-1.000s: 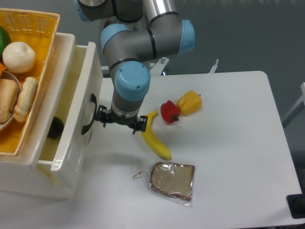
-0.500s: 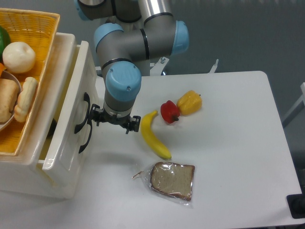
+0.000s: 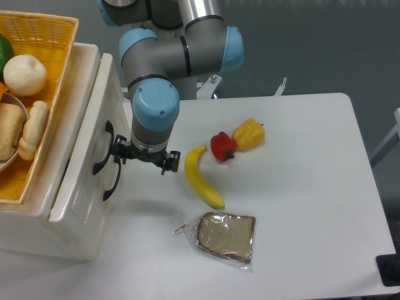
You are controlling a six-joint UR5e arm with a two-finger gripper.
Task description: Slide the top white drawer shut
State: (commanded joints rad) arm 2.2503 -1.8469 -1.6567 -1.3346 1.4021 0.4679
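Probably lab — robot arm, table

You've got the gripper right up against the front of the top white drawer, beside its black handle. Drawer looks nearly flush with the cabinet. On the table: banana, red pepper, yellow pepper, bagged bread

The gripper fingers are visible below the wrist (open); basket cropped.
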